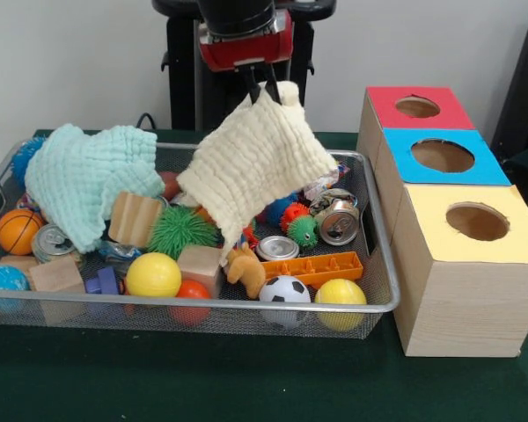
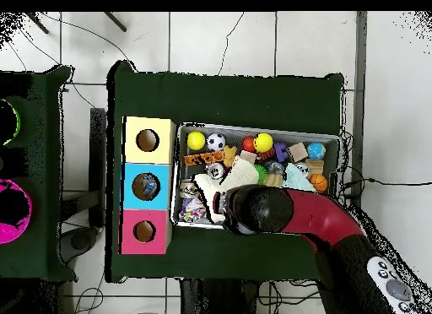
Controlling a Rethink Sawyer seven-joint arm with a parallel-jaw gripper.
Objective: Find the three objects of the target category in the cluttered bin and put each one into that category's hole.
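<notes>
Sitting on a green table, the bin [image 1: 380, 290] is holding a jumble: going left to right from its left wall in the front view, a blue ball, a basketball [image 1: 18, 230], a mint green cloth [image 1: 84, 180] draped over the pile, wooden blocks, a green spiky ball [image 1: 178, 230], a yellow ball [image 1: 153, 275], a soccer ball [image 1: 284, 290], cans and an orange tray [image 1: 315, 266]. Above the bin's middle, the gripper [image 1: 256, 85] is hanging from the red arm with its jaws pinched on one corner of a cream cloth [image 1: 251, 163], which is dangling from them, its long axis slanting down toward the bin's front and its lower edge brushing the clutter. Right of the bin, three boxes are standing in a row, and the hole [image 1: 417, 106] in the red-topped box is lying farthest back, to the right of the jaws and slightly lower. The coming move probably calls for carrying the cloth rightward, clear of the bin's rim, to that hole.
</notes>
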